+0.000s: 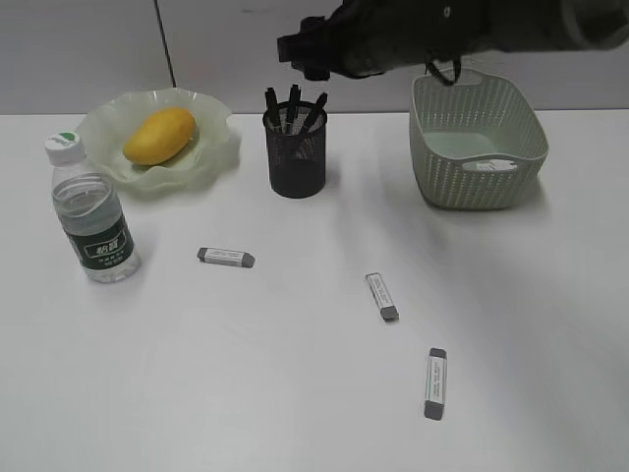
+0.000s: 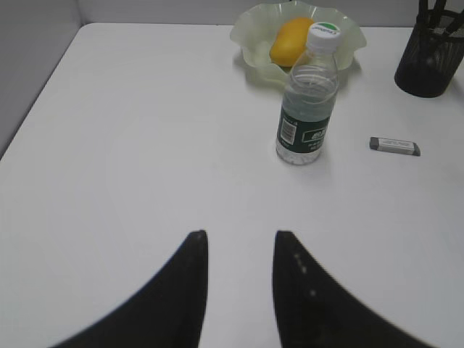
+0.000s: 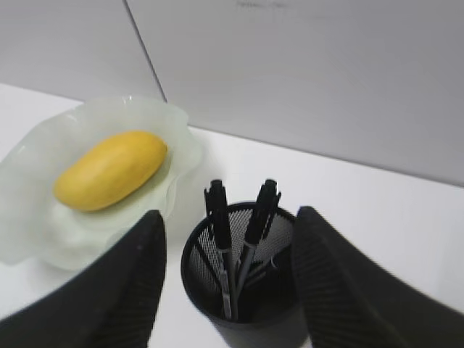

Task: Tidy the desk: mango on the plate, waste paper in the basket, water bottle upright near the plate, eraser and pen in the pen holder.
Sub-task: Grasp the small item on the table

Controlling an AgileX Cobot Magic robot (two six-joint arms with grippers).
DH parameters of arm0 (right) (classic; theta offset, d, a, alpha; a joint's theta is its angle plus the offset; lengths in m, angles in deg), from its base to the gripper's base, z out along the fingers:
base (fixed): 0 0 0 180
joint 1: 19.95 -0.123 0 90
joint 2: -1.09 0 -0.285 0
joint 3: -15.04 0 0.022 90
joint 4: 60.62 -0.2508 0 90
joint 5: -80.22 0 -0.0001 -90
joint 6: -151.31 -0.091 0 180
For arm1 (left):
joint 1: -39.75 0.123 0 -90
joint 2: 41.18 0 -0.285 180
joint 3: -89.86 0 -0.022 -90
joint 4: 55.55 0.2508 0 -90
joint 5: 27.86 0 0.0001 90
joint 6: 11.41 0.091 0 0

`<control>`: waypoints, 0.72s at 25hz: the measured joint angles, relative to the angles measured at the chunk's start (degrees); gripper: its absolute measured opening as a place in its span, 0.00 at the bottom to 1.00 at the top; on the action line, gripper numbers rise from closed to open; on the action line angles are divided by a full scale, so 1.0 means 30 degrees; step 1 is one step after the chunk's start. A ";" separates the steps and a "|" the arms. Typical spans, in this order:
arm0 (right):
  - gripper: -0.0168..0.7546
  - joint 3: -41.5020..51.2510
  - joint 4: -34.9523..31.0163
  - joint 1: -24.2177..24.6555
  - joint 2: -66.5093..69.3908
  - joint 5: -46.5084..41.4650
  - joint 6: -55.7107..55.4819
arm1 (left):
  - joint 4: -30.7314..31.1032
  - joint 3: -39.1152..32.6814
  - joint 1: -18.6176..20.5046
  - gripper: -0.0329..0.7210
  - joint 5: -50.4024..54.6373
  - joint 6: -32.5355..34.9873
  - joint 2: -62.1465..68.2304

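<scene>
**Desk state: pens in holder, three erasers loose on desk**

The pen holder [image 1: 296, 152] stands upright on the desk [image 1: 295, 393] between the plate [image 1: 211, 147] and the basket [image 1: 479, 143], with black pens [image 3: 221, 232] standing inside it. The right gripper [image 3: 228, 283] hovers directly above the holder, jaws spread wide and empty, one on each side of the rim. The mango [image 1: 159, 135] lies on the plate. The water bottle [image 1: 91, 211] stands upright just in front of the plate's left side. Three erasers lie loose on the desk: one [image 1: 225, 257] right of the bottle, one [image 1: 382, 296] mid-desk, one [image 1: 435, 383] nearest the front. The left gripper [image 2: 239, 290] hangs high over bare desk, jaws parted, holding nothing.
</scene>
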 joint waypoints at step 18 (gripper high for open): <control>0.54 -0.7532 0.0860 0.4168 -0.2627 -2.1660 -0.0435 | -0.0038 0.0000 0.0000 0.36 0.0000 0.0000 0.0000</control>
